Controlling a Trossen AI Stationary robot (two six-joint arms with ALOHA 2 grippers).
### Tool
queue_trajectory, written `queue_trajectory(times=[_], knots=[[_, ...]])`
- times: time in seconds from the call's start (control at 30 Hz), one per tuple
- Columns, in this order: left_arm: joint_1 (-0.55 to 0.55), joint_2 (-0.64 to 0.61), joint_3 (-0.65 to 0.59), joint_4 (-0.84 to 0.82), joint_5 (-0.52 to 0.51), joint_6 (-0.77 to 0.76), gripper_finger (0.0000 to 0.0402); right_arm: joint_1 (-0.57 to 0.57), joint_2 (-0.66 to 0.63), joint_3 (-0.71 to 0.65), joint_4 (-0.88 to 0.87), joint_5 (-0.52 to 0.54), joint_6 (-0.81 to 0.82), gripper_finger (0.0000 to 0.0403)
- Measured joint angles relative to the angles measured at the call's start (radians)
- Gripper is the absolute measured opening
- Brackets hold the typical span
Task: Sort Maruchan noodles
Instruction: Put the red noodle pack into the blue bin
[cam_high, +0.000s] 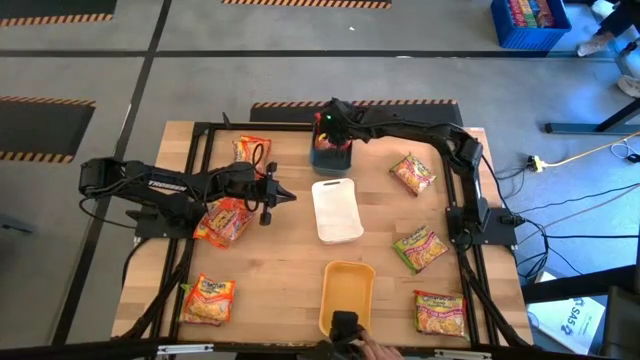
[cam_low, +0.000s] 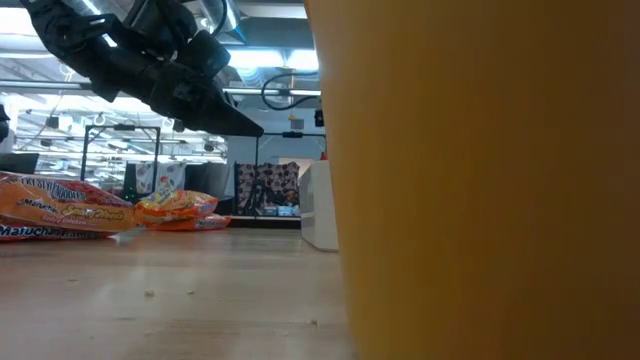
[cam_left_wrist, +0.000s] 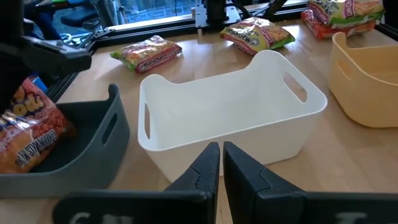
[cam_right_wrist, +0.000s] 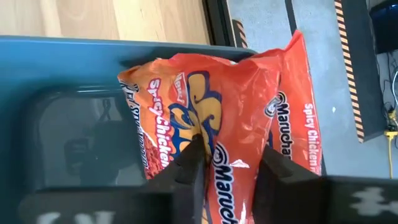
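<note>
One red Maruchan packet (cam_right_wrist: 230, 124) stands between the right end effector's (cam_right_wrist: 227, 165) fingers, which pinch it directly above the blue-grey tray (cam_right_wrist: 68, 68), long axis along them; left end effector (cam_left_wrist: 221, 168) closed, idle.

Wooden table (cam_high: 290, 270) carries 3 trays in a rough line down the middle: blue-grey tray (cam_high: 331, 157) at far edge, white tray (cam_high: 336, 209) mid-table w/ cut-out handles, orange-yellow tray (cam_high: 347, 295) at near edge. Blue crate (cam_high: 530, 22) on floor beyond table, cables (cam_high: 575, 165) alongside.
</note>
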Motion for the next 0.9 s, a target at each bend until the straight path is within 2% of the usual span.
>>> queue_trajectory(times=[0.13, 0.23, 0.3, 0.4, 0.57, 0.7, 0.9], knots=[[0.000, 0.000, 0.000, 0.000, 0.000, 0.000, 0.0016, 0.000, 0.010, 0.000, 0.016, -0.011, 0.003, 0.0137], [0.000, 0.000, 0.000, 0.000, 0.000, 0.000, 0.0016, 0.001, 0.011, 0.000, 0.013, -0.065, 0.005, 0.0172], [0.000, 0.000, 0.000, 0.000, 0.000, 0.000, 0.0016, 0.001, 0.011, 0.000, 0.013, -0.116, 0.004, 0.0190], [0.000, 0.000, 0.000, 0.000, 0.000, 0.000, 0.0016, 0.001, 0.006, 0.000, 0.006, -0.122, 0.004, 0.0207], [0.000, 0.000, 0.000, 0.000, 0.000, 0.000, 0.0016, 0.009, -0.074, 0.000, -0.031, -0.126, 0.029, 0.0207], [0.000, 0.000, -0.001, 0.013, 0.000, 0.000, 0.0016, 0.039, -0.176, 0.002, -0.140, -0.133, 0.085, 0.0199], [0.000, 0.000, -0.001, 0.072, -0.012, -0.001, 0.0016, 0.165, -0.333, 0.002, -0.345, -0.181, 0.220, 0.0193]])
